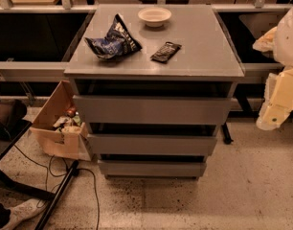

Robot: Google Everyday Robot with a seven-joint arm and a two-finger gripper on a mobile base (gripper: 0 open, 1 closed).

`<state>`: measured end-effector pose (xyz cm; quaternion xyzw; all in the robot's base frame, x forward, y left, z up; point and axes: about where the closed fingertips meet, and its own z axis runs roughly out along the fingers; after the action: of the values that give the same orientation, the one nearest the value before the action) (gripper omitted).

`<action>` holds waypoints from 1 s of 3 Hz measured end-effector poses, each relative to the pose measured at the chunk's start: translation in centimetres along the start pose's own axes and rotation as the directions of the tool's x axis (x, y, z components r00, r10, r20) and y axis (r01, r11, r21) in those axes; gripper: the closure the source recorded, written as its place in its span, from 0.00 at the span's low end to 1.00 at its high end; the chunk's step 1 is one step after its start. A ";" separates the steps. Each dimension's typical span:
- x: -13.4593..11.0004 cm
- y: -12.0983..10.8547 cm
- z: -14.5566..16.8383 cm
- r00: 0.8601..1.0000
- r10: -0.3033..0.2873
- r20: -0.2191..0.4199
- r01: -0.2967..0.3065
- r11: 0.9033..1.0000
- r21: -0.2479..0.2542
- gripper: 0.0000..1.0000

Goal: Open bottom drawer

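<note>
Spotted the cream-coloured gripper at the right edge, hanging beside the grey three-drawer cabinet without touching it, higher than the cabinet's top. Saw that it was spread, not pinched. Found the plain grey bottom drawer lowest in the cabinet, just above the speckled floor, down and to the left of the gripper, apparently shut, with only a dark gap above its handle-less front. Noted the wider-looking grey middle drawer front and grey top drawer front stacked above, likewise pushed in. Saw on the flat grey counter a black wrapped snack bar near the middle, a crumpled dark blue chip bag to its left, and a small white bowl towards the far edge, all apart from one another. Made out an open cardboard box of mixed items on the floor just beside the cabinet's left side, and a black cable trailing in front of it.
</note>
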<state>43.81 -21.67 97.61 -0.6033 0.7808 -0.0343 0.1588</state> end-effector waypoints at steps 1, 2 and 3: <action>-0.3 0.0 0.2 1.000 -0.005 0.002 0.005 1.000 0.003 0.00; -1.1 0.1 0.7 1.000 -0.021 0.006 0.021 1.000 0.013 0.00; -0.2 0.6 6.4 0.997 0.021 -0.068 -0.016 0.998 0.069 0.00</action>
<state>45.14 -20.41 91.49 -0.5889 0.7896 -0.0803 0.1525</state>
